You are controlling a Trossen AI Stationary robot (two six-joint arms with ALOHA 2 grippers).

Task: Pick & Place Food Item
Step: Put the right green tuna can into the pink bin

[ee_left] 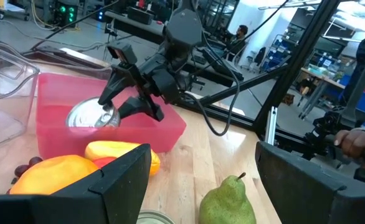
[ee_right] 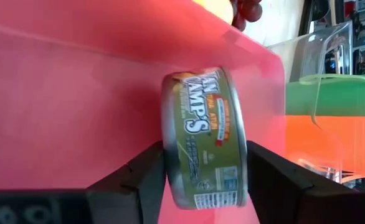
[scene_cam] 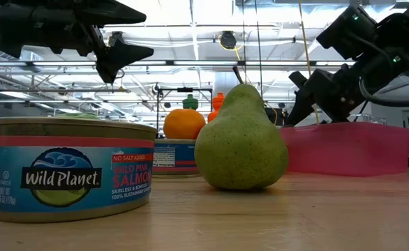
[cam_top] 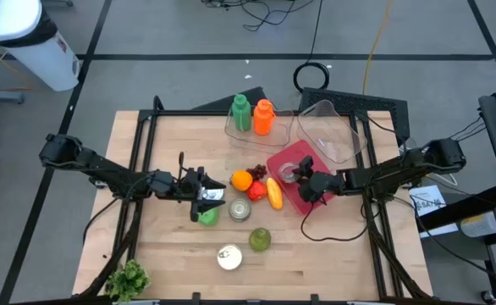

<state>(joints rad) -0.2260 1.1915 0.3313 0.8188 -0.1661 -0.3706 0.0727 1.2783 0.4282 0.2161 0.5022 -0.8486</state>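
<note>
Right gripper (cam_top: 301, 179) fingers clamp a can (ee_right: 204, 137) over the pink bin (cam_top: 286, 163), label half-hidden; left gripper (cam_top: 204, 195) gapes empty.

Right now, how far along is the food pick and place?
Done: nothing lies loose in the pink bin. In hand: right claw grips a can tilted over the bin's floor, not yet released. Left: pear, orange and salmon can sit on the table. Left claw hovers open.
</note>
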